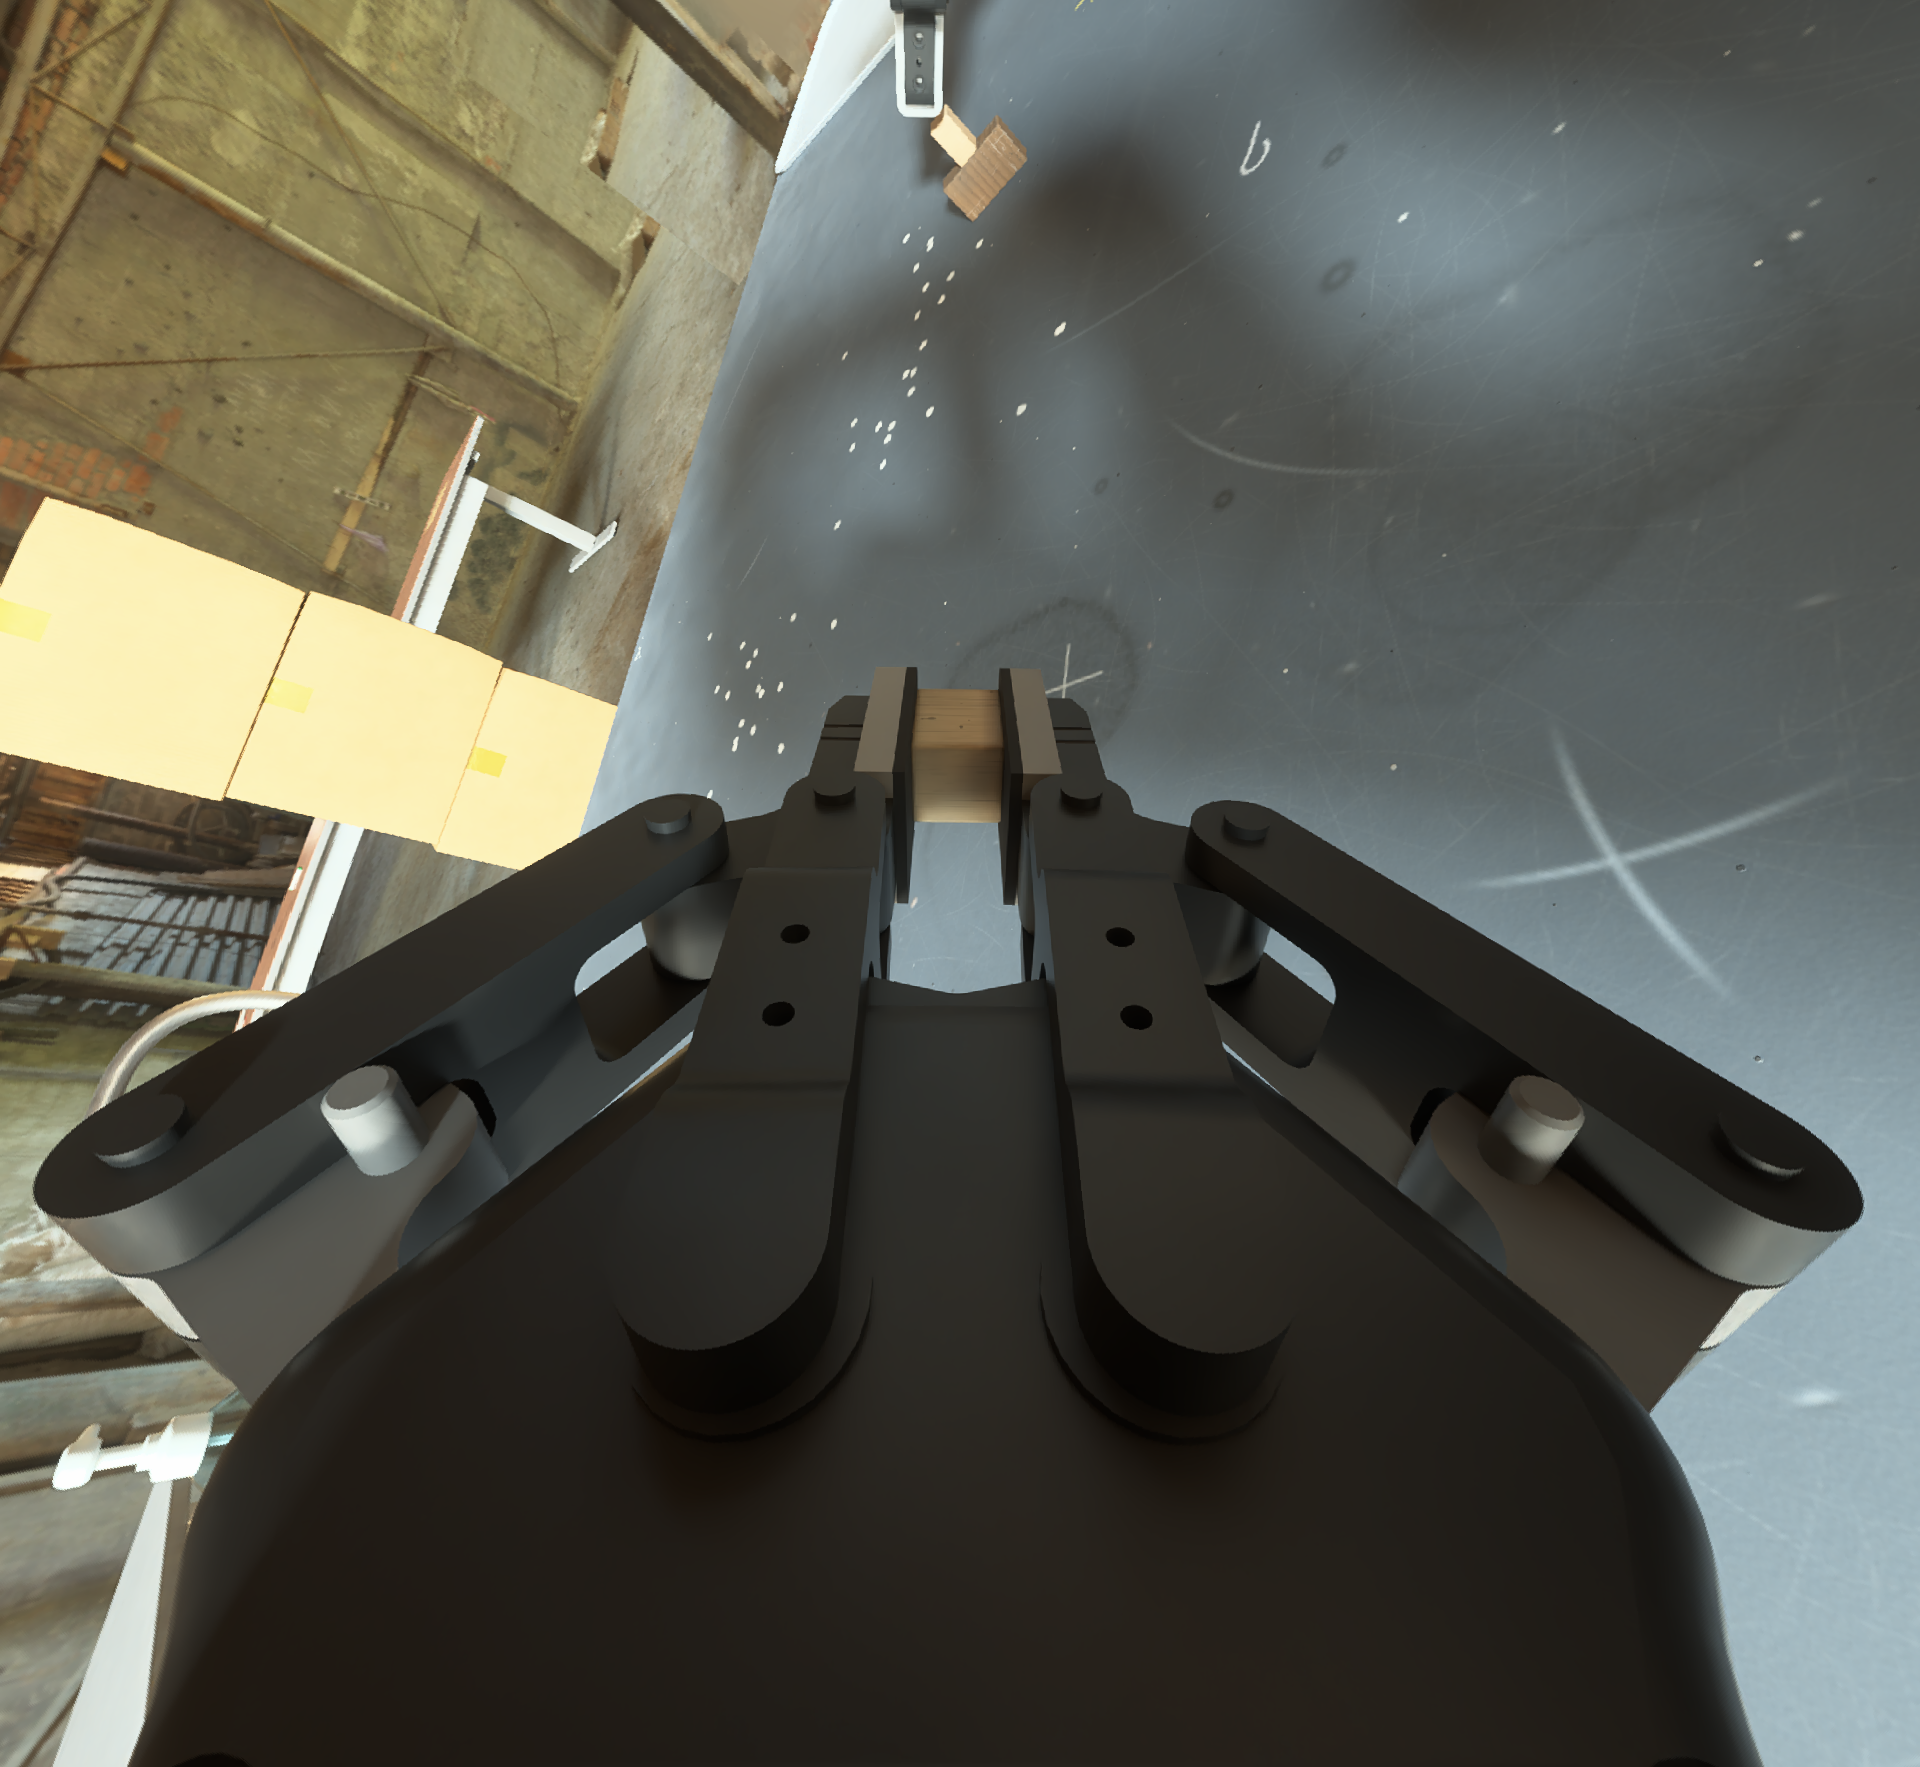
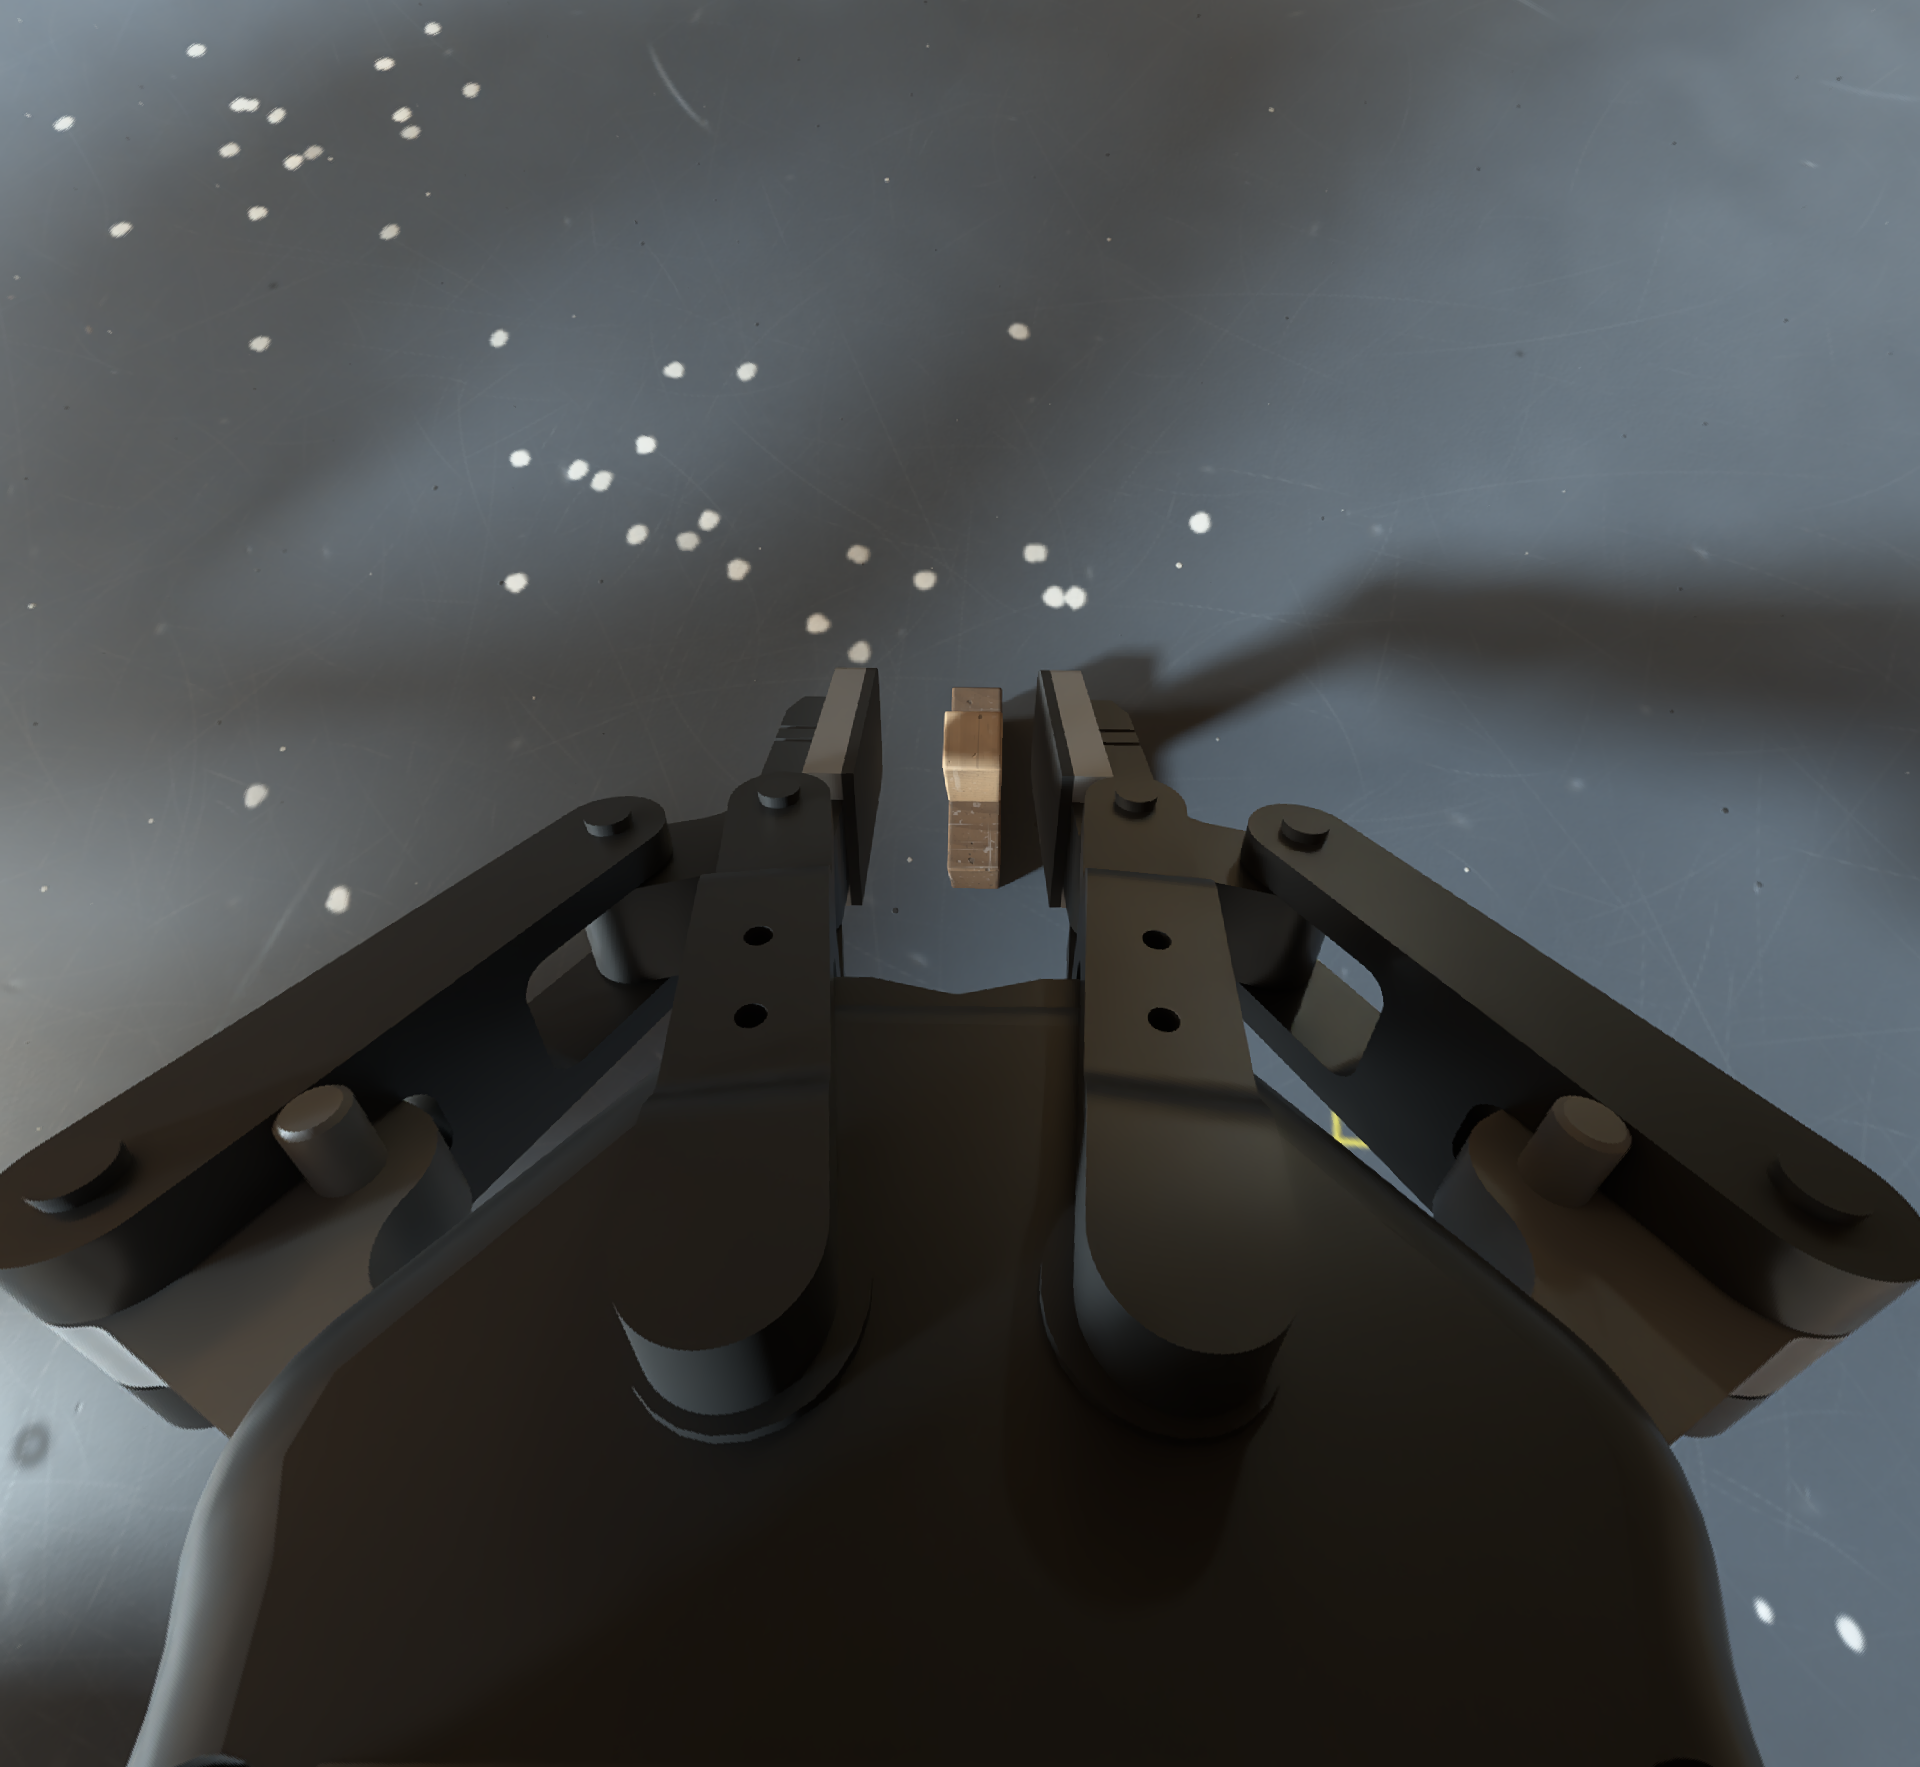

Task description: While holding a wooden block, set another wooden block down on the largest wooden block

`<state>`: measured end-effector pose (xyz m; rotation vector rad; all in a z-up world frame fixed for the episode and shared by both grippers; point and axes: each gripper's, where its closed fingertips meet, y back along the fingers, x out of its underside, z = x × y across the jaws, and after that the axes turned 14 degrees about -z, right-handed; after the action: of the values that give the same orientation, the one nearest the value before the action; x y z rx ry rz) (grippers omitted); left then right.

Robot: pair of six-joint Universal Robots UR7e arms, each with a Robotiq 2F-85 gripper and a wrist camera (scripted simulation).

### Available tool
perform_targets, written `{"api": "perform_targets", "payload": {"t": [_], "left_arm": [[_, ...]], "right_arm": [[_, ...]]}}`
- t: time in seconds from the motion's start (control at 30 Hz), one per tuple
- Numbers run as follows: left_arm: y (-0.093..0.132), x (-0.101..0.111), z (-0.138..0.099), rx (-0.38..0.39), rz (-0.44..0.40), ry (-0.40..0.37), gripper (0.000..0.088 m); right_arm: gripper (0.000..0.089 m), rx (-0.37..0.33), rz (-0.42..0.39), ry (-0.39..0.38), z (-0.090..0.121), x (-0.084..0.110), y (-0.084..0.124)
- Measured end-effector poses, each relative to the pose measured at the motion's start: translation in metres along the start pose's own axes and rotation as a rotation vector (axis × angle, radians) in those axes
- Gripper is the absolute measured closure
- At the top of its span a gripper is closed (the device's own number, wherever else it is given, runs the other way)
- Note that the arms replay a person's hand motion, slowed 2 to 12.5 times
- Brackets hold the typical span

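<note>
Derelict industrial hall: stained concrete walls (image 1: pixel 312 190), scratched grey worktable (image 1: pixel 1455 470).

Left gripper (image 1: pixel 956 730) angled low over the tabletop, both pads pressed flat against a small wooden block (image 1: pixel 954 756), right gripper (image 2: pixel 958 761) pointed downward, fingers parted, a gap at each pad (image 2: pixel 850 761), seen far off hanging vertically

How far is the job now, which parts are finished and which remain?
Done: the left claw clamps a pale wooden block. In hand: a small block sits on the larger block; the right claw is open around it, apparently released. Left: withdrawing the right claw.
</note>
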<state>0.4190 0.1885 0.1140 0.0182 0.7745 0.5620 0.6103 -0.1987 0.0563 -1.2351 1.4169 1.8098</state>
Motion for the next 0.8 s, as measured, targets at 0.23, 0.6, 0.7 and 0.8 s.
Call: {"api": "perform_targets", "payload": {"t": [0.23,0.6,0.7,0.8], "left_arm": [[0.0,0.0,0.0,-0.002,0.003,-0.002,0.0745],[0.002,0.001,0.003,-0.012,0.001,0.003,0.0745],[0.002,0.001,0.003,-0.013,0.0,0.004,0.0745],[0.003,0.001,0.003,-0.016,0.001,0.004,0.0745]], "right_arm": [[0.0616,-0.002,-0.023,0.003,0.002,-0.006,0.009],[0.0618,-0.026,-0.105,0.029,0.016,-0.017,0.039],[0.0618,-0.053,-0.144,0.03,0.025,-0.019,0.051],[0.0617,-0.088,-0.19,0.028,0.037,-0.021,0.065]]}}
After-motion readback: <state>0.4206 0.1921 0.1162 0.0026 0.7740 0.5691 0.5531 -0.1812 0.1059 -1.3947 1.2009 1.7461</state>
